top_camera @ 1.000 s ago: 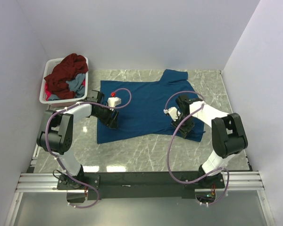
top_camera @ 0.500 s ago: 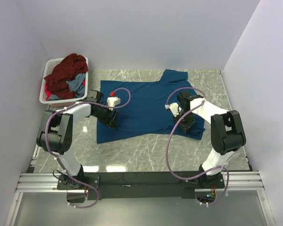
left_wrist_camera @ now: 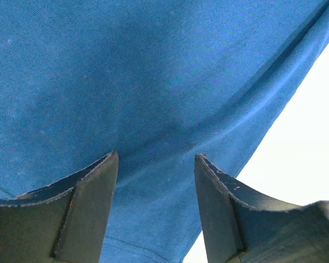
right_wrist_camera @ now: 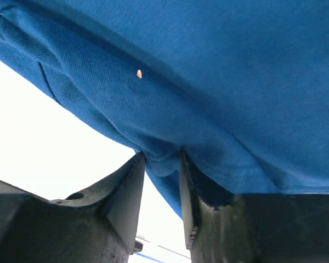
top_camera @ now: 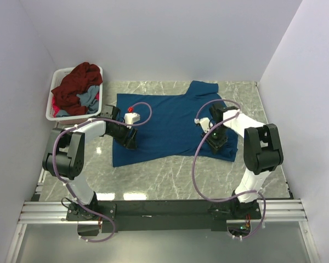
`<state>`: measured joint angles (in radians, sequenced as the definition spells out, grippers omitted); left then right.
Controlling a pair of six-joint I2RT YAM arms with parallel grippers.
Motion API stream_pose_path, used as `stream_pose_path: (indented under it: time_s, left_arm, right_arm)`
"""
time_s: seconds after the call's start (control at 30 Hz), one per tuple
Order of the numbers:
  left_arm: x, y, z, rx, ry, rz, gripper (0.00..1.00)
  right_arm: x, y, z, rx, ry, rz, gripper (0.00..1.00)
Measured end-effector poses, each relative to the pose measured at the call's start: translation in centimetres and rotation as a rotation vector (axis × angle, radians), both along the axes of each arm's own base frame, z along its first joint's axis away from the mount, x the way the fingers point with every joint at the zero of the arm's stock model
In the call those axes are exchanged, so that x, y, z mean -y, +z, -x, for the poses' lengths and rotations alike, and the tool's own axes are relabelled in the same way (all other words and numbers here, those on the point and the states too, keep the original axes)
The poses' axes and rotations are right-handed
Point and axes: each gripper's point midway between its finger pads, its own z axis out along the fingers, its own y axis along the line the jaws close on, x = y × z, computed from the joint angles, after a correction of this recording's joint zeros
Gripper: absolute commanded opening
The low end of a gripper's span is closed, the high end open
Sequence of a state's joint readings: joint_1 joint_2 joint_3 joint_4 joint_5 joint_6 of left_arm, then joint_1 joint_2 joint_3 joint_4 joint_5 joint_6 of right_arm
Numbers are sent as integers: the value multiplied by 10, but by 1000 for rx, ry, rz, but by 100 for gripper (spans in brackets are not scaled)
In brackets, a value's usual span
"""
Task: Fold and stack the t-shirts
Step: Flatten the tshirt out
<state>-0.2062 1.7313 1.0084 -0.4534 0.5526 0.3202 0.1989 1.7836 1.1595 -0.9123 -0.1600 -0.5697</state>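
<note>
Right arm [top_camera: 237, 124] is shifted forward; blue shirt [top_camera: 170, 121] is spread on surface [top_camera: 164, 176]. Its edge is between part-open right jaws, left jaws are held apart on it. First fold: left grip needed next.

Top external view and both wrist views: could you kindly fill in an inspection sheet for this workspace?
Surface: marble table, no spills seen.
Job's things: blue t-shirt spread out flat; maroon t-shirt heaped over grey-blue cloth in the white basket at the far left corner.
Clutter: nothing seen.
End effectors: left end effector open, fingertips down on the blue t-shirt's left part; right end effector part open around a fold near its right edge.
Cables: purple cables loop along both arms, no snag seen.
Surroundings: white walls on three sides; metal rail at the near edge.
</note>
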Motion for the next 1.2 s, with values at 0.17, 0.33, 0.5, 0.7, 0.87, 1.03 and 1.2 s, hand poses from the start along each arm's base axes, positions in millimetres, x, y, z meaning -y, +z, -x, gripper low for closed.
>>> stream_pose_path:
  time_s: [0.17,0.33,0.5,0.7,0.87,1.03,1.2]
  left_arm:
    - [0,0,0,-1,0,1,64]
    - [0,0,0,-1,0,1,64]
    - [0,0,0,-1,0,1,64]
    - [0,0,0,1,-2,0,63]
    - [-2,-1,-1,-6,4,10,63]
    - [-7,0,-4,-14,22,22,63]
    - [-12,0,-5,-21,36,20,63]
  right_arm:
    - [2,6,-11,-8,-30,-34,36]
    - [6,6,-13,-28,-50,-46,39]
    - [5,6,-8,-50,-51,-52,36]
    - [4,6,-6,-58,-40,-61,0]
    - [-4,28,5,-67,-8,-111,0]
    - [-36,70,37,-2,145,-192,0]
    - [-72,75,112,-85,384,-235,1]
